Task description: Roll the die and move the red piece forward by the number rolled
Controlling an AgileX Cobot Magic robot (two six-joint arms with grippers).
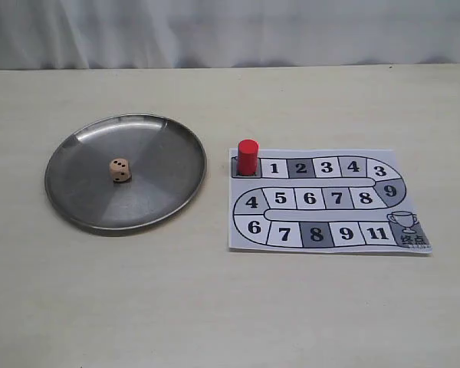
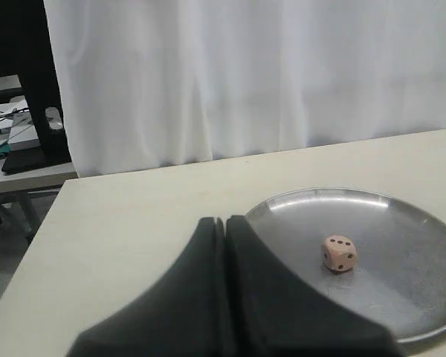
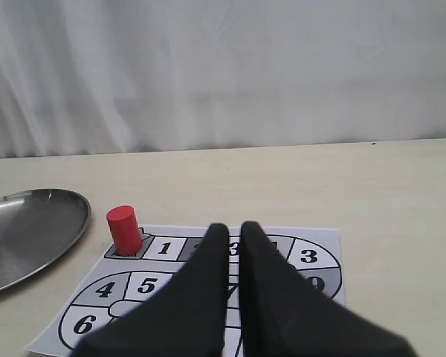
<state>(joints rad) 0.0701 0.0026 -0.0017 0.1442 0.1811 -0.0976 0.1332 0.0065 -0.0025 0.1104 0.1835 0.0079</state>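
Both of my grippers are showing their black fingers pressed together and are holding nothing: the left gripper is pointing toward the metal plate, the right gripper toward the paper board. The die is lying inside the plate, near its middle. The red piece is standing upright on the board's grey first square, just beside square 1.
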